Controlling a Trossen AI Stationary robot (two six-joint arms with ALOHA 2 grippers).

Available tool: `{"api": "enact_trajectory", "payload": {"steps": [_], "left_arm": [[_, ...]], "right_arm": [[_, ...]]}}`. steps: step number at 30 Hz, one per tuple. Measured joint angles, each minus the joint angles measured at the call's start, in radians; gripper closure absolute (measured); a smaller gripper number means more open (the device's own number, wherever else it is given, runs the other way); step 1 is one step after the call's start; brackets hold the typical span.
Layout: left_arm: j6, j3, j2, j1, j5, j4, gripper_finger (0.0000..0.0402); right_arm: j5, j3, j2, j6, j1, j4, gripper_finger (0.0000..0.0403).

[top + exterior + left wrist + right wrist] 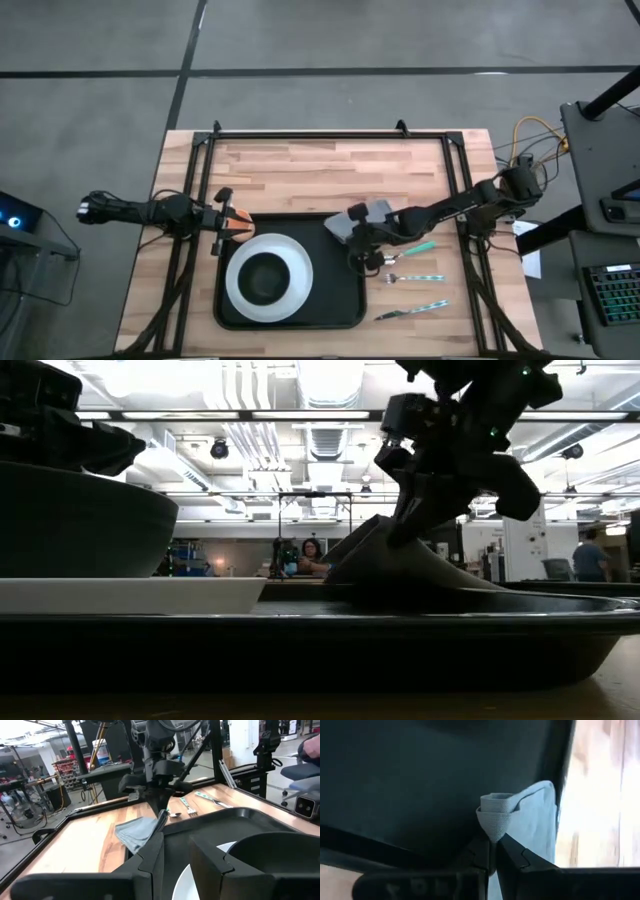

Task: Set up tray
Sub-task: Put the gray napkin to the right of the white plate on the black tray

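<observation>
**Napkin pinched at the tray's far right corner**

From above, we see the black tray (345, 300) near the front middle of the table (330, 170), carrying a white plate (295, 270) with a dark bowl (265, 280) on it. The right gripper (358, 235) reaches in over the tray's far right corner, where a grey napkin (370, 215) straddles the rim. Three pieces of cutlery (415, 277) lie on the wood just right of the tray, presumably awaiting their turn. The left gripper (222, 222) waits at the tray's far left corner.

At table height, we see the napkin (400, 565) tented upward from the tray, lifted by its pinched point.

The left wrist view shows its own fingers (150, 857) parted with nothing between them, looking across to the other arm on the napkin (137, 832).

In the right wrist view, the jaws are clenched on a bunched fold of napkin (495, 817), a grip that we judge suits dragging or lifting cloth into place.
</observation>
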Motion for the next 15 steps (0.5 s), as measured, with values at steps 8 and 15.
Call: {"api": "enact_trajectory", "payload": {"steps": [8,15], "left_arm": [[0.0,0.0,0.024,0.0,0.0,0.003,0.033],[0.0,0.0,0.03,0.0,0.0,0.004,0.033]], "right_arm": [[-0.08,0.0,0.006,-0.149,0.07,0.076,0.0395],[-0.171,0.0,0.009,-0.262,0.105,0.128,0.0395]]}}
